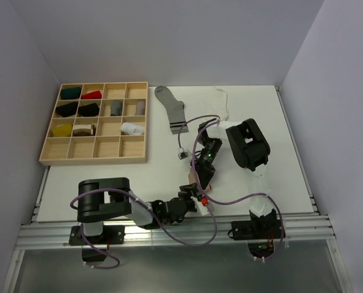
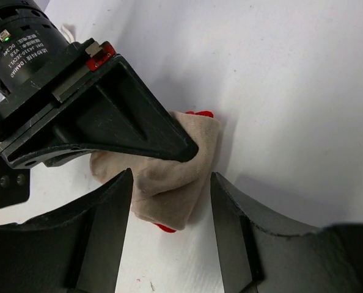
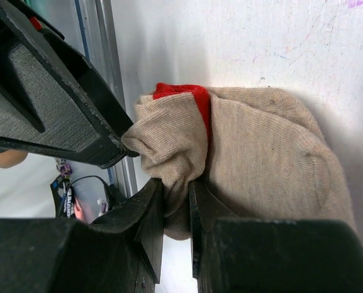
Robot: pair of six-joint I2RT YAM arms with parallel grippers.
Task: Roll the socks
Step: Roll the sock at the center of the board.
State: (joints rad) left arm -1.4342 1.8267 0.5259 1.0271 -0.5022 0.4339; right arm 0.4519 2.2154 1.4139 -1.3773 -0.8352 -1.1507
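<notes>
Beige sock [image 2: 197, 131] sits bunched in a lump on the white worktop [image 2: 279, 79] in the left wrist view. The left gripper [image 2: 171, 178] is apart, one finger on each side of the lump.

In the right wrist view, the right gripper [image 3: 176, 190] is clamped on a fold of this sock, with red on top.

From above, the lump lies near the front edge of the worktop. A long striped sock [image 1: 173, 110] lies flat further back, just beside the wooden tray [image 1: 96, 160].
</notes>
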